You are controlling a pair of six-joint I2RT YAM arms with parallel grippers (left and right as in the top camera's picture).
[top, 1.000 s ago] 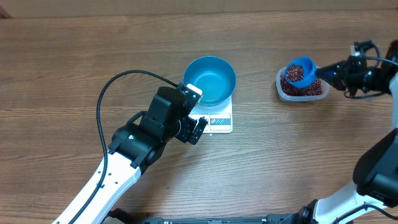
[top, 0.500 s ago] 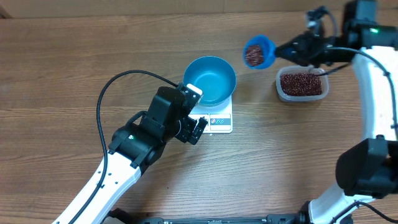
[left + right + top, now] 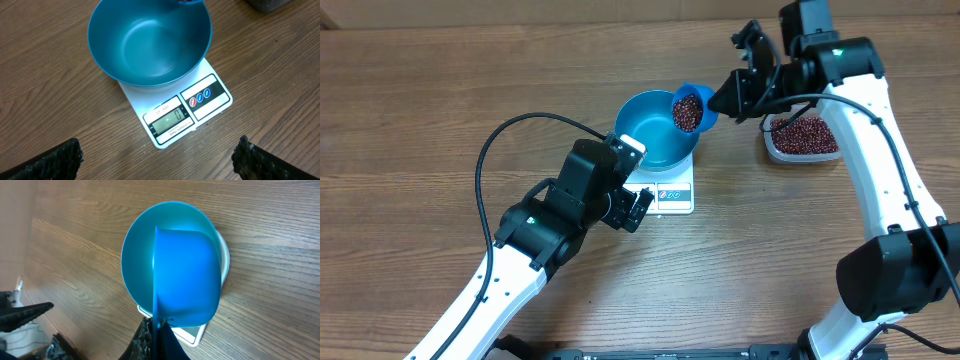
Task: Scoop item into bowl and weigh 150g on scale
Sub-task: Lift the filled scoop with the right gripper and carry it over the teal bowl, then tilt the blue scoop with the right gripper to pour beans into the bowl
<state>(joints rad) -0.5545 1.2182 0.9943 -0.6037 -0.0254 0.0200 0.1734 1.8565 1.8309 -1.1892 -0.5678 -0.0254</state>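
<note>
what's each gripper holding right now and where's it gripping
The right gripper holds the blue scoop of beans by its handle, over the bowl. The left gripper is open, holding nothing.

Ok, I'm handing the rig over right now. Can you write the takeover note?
Left gripper: open, empty, beside the scale on the side away from the tub.
Right gripper: shut on the handle of the blue scoop, which is full of beans and over the bowl's rim.
Bowl: on the scale, empty; the display appears to read zero.
Clear tub: on the table to the right of the bowl, holding more beans.
Done: scoop loaded and positioned over the bowl.
Left: tip it in, then repeat scoops until the target weight shows.
</note>
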